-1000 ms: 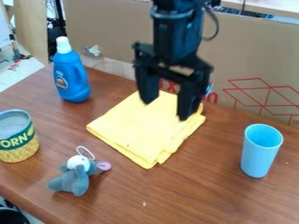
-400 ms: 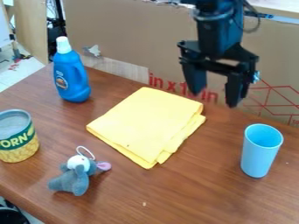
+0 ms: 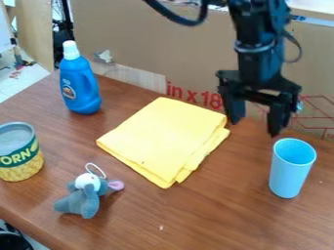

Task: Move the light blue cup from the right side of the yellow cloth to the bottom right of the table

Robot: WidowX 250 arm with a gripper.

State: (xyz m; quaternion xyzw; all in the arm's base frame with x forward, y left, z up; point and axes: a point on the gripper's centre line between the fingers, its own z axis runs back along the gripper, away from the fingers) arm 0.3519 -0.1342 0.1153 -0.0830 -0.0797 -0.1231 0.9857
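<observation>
The black gripper (image 3: 255, 128), spread and empty, has moved right from the folded yellow cloth (image 3: 163, 139) and then lowered. Probably it approaches the tall light-blue cup (image 3: 289, 175) for grasping.

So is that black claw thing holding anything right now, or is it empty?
The gripper: open and empty, its two fingers apart, up near the blue cup.

One cloth (image 3: 163, 141), one cup (image 3: 290, 171), one can (image 3: 19, 152), one bottle (image 3: 79, 85)
</observation>
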